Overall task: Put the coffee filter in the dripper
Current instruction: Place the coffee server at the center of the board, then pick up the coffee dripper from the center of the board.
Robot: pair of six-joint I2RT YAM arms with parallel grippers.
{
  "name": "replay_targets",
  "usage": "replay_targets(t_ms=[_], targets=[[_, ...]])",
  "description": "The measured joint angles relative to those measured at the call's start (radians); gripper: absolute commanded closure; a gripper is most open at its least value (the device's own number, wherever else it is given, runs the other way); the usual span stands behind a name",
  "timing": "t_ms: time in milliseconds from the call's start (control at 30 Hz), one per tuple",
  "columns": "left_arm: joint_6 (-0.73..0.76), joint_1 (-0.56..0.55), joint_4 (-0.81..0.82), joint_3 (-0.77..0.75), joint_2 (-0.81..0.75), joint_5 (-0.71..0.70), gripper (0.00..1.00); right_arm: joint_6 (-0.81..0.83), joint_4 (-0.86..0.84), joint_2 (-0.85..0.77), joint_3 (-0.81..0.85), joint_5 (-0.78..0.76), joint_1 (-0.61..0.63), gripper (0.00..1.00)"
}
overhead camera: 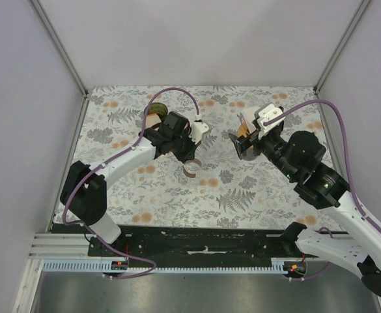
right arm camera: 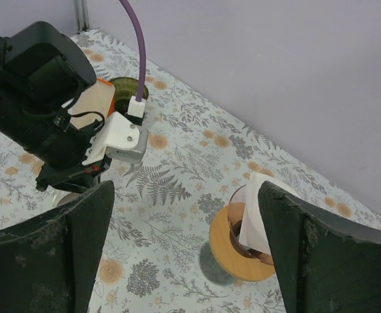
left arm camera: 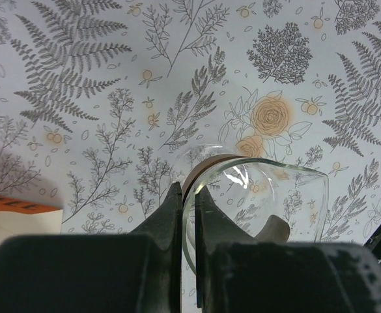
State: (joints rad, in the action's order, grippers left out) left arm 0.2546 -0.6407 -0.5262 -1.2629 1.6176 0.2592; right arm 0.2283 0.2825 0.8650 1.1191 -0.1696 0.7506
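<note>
A clear glass dripper with a brown collar is upright over the floral tablecloth; it also shows in the top view. My left gripper is shut on its glass rim, at mid table in the top view. A white paper coffee filter stands in a holder with a round wooden base, and shows in the top view. My right gripper is open wide and empty, with its right finger hiding part of the filter. In the top view it is just in front of the holder.
An orange and cream box and a dark green round container stand at the back left, behind the left arm; both show in the right wrist view, the box and the container. Grey walls close the back and sides.
</note>
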Motion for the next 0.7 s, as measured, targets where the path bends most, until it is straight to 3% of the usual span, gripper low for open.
replay_targets(t_ms=[100,133,267,333,500,700], targets=[[0.01,0.0,0.04,0.029,0.014,0.035,0.95,0.0,0.001,0.0,0.0,0.01,0.0,0.02],[0.014,0.0,0.053,0.033,0.014,0.041,0.87,0.001,0.002,-0.001,0.0,0.013,0.0,0.02],[0.04,0.0,0.083,0.039,0.019,0.063,0.34,0.007,0.004,-0.011,-0.013,0.019,0.0,0.02],[0.055,0.0,0.085,0.038,0.02,0.074,0.24,0.01,0.006,-0.017,-0.019,0.019,0.0,0.02],[0.065,0.011,-0.028,-0.087,0.028,0.104,0.18,0.023,0.008,-0.024,-0.024,0.021,0.0,0.02],[0.016,0.132,-0.101,-0.43,0.039,0.097,0.19,0.035,0.011,-0.016,-0.031,0.026,0.0,0.02]])
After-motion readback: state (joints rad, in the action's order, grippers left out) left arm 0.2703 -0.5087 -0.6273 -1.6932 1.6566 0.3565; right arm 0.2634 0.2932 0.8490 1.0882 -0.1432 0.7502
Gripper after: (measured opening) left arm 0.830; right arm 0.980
